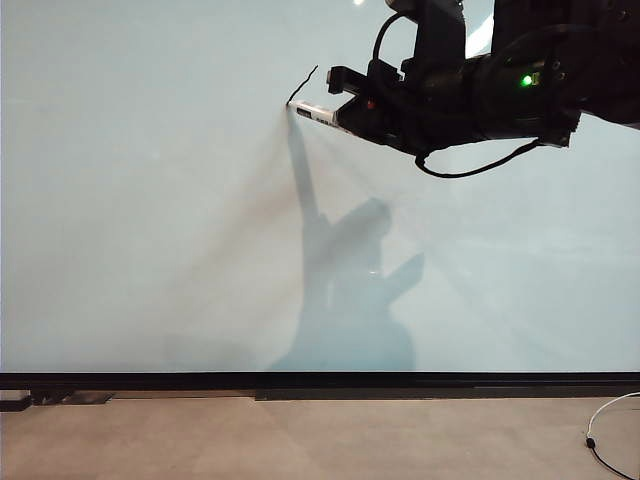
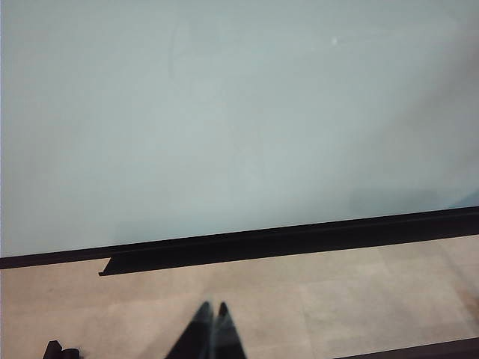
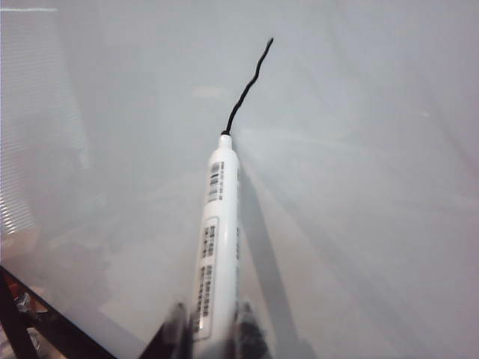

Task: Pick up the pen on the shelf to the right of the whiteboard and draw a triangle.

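High on the whiteboard (image 1: 150, 200) my right gripper (image 1: 345, 100) is shut on the pen (image 1: 316, 114), a white barrel with dark print. The pen's black tip rests against the board at the lower end of a short, wavy black line (image 1: 303, 86), one stroke with no closed triangle. In the right wrist view the pen (image 3: 217, 247) runs from between the two fingers of the right gripper (image 3: 213, 318) up to the line (image 3: 248, 86). My left gripper (image 2: 212, 308) hangs low over the beige floor, its fingertips together and holding nothing.
A black strip (image 1: 320, 381) runs along the whiteboard's lower edge, with beige floor (image 1: 300, 440) below it. A white cable (image 1: 608, 420) lies on the floor at the right. The arm's shadow (image 1: 345, 290) falls on the board under the right gripper.
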Available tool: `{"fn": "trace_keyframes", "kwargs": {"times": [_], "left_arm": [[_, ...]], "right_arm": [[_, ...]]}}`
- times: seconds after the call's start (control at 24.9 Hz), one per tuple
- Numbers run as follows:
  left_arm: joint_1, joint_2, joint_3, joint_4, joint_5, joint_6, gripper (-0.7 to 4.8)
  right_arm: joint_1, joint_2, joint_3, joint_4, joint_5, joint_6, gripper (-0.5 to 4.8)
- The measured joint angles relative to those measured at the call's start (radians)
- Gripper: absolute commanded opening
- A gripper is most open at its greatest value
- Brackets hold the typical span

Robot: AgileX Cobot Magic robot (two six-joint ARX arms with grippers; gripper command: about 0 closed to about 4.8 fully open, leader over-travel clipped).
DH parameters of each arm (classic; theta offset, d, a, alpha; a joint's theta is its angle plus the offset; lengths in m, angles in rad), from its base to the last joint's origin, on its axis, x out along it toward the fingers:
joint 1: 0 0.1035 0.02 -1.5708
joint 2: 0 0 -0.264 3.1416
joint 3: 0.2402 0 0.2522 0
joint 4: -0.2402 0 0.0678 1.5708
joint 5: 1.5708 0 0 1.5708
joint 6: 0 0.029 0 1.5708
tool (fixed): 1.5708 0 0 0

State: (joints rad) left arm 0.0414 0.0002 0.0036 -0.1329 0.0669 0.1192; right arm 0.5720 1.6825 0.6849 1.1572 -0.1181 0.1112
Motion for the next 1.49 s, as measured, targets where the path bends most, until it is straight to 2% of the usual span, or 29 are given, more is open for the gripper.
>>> {"fn": "trace_keyframes", "kwargs": {"times": [0.64, 0.8, 1.01, 1.33, 1.49], "left_arm": [[0.0, 0.0, 0.0, 0.0, 0.0, 0.0, -0.05], [0.0, 0.0, 0.0, 0.0, 0.0, 0.0, -0.05], [0.0, 0.0, 0.0, 0.0, 0.0, 0.0, -0.05], [0.0, 0.0, 0.0, 0.0, 0.0, 0.0, -0.05], [0.0, 0.0, 0.0, 0.0, 0.0, 0.0, -0.05]], "right_arm": [[0.005, 0.021, 0.0, -0.063, -0.083, 0.0, -0.05], [0.009, 0.038, 0.0, -0.069, -0.082, -0.002, -0.05], [0.008, 0.037, 0.0, 0.004, -0.033, -0.008, -0.05], [0.008, 0.037, 0.006, 0.003, -0.021, -0.023, -0.05], [0.012, 0.037, 0.063, -0.033, -0.037, -0.051, -0.05]]}}
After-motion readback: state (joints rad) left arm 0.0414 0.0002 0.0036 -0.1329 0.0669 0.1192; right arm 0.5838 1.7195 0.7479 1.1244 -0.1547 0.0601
